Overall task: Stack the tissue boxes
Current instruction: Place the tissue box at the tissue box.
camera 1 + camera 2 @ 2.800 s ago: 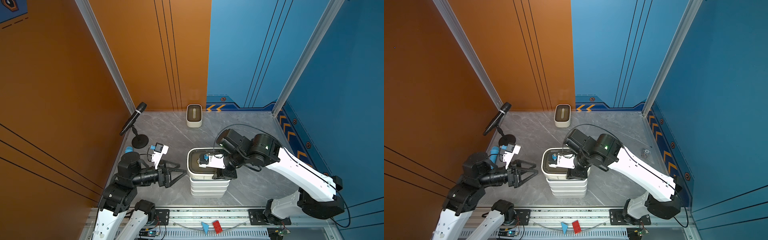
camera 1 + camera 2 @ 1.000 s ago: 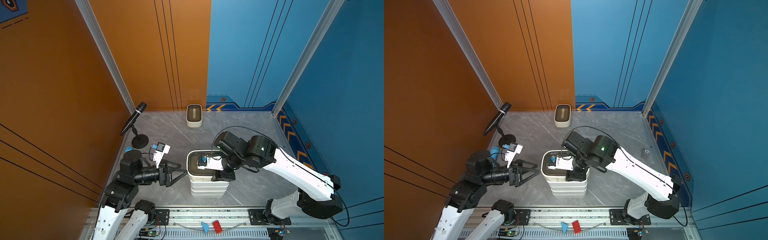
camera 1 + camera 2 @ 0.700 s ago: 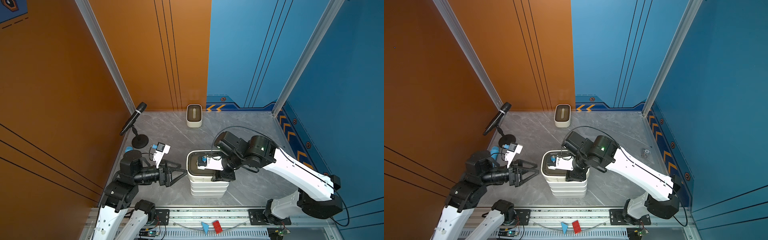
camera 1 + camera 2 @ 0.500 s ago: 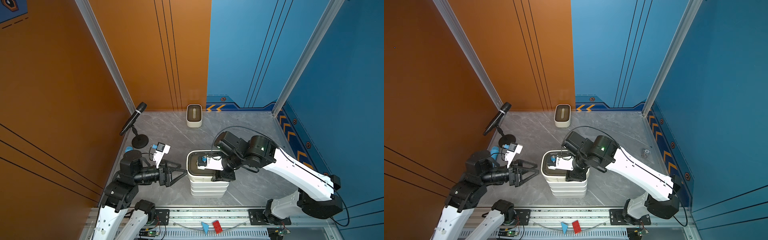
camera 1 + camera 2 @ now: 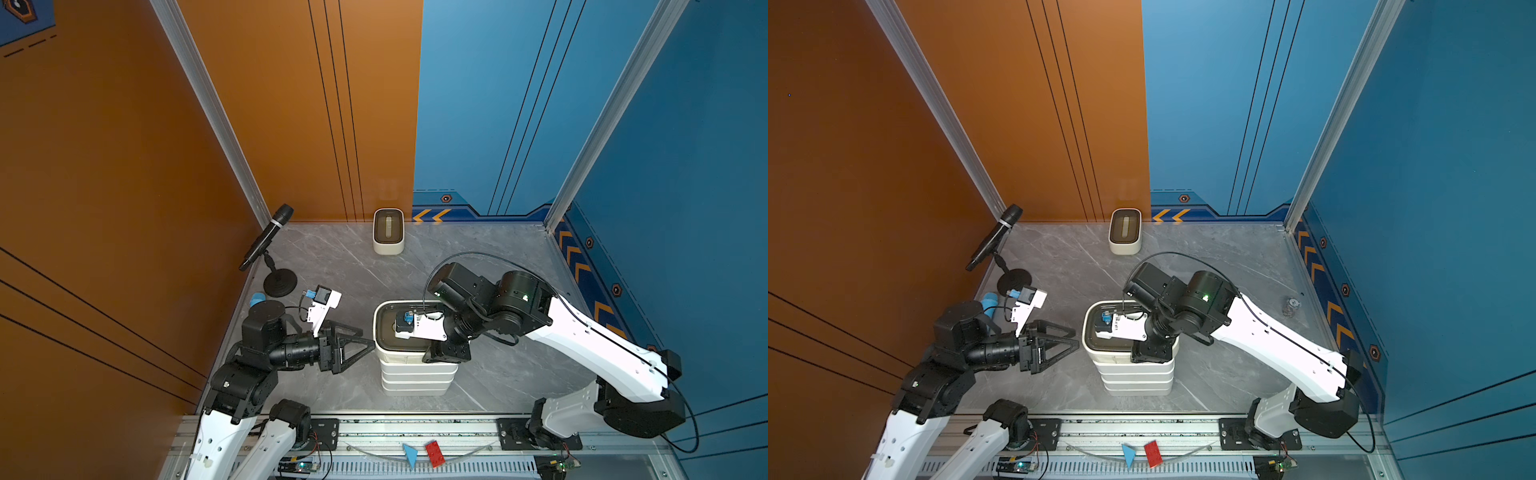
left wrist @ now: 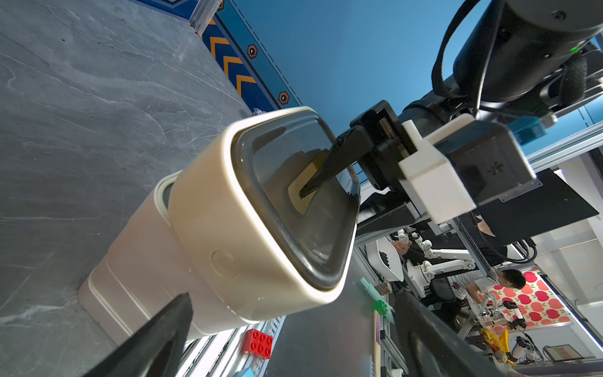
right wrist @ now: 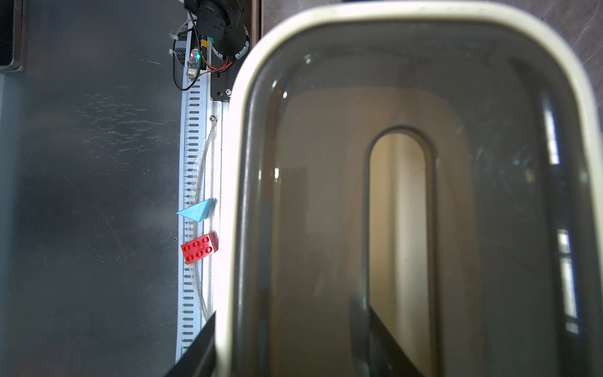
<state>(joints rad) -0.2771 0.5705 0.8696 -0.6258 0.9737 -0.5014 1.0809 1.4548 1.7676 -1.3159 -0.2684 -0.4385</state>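
Tissue boxes (image 5: 415, 376) stand stacked near the front rail (image 5: 415, 426). The right gripper (image 5: 444, 351) pinches the top box (image 5: 397, 355) by its wall, one finger (image 6: 326, 169) in the slot (image 7: 399, 228), apparently seating it. Left gripper (image 5: 368, 337) gapes wide alongside, touching nothing. The lid faces up, long axis along the rail. Next: square it, release, fetch the last box (image 5: 388, 232) at the back.

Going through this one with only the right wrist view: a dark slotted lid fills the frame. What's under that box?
Observer: A stack of white boxes; the top box is over it, but I can't tell if it's seated.
Operator: And the left gripper?
Observer: The left gripper is open beside the stack, pointing at it.
Operator: Any boxes unstacked?
Observer: One brown-lidded tissue box stands alone by the back wall.
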